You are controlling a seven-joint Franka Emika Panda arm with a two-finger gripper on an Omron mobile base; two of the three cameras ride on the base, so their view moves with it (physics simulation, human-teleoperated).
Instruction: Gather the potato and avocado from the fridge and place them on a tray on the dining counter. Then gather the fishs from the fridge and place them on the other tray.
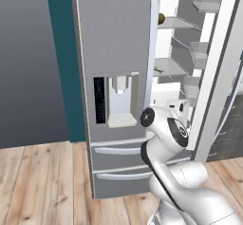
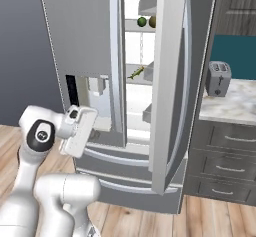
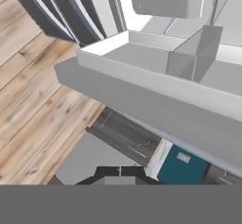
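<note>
The grey steel fridge (image 1: pixel 114 53) stands in front of me, its left door with the dispenser panel closed and its right door (image 2: pixel 170 81) swung open. On an upper white shelf the dark green avocado (image 2: pixel 142 22) sits beside the brown potato (image 2: pixel 152 22). One shelf lower lies a slender grey-green fish (image 2: pixel 136 73), also seen as a thin green shape (image 1: pixel 158 70). My gripper (image 2: pixel 93 136) hangs low in front of the fridge's lower part, well below those shelves. Its fingertips (image 3: pixel 119 171) are shut together with nothing between them.
The open door's inner bins (image 3: pixel 156 72) hang close above my hand. Two lower drawers (image 1: pixel 118 162) run across the fridge's base. A toaster (image 2: pixel 218 78) stands on a marbled counter (image 2: pixel 235 108) with dark cabinets to the right. Wooden floor (image 1: pixel 42 181) lies to the left.
</note>
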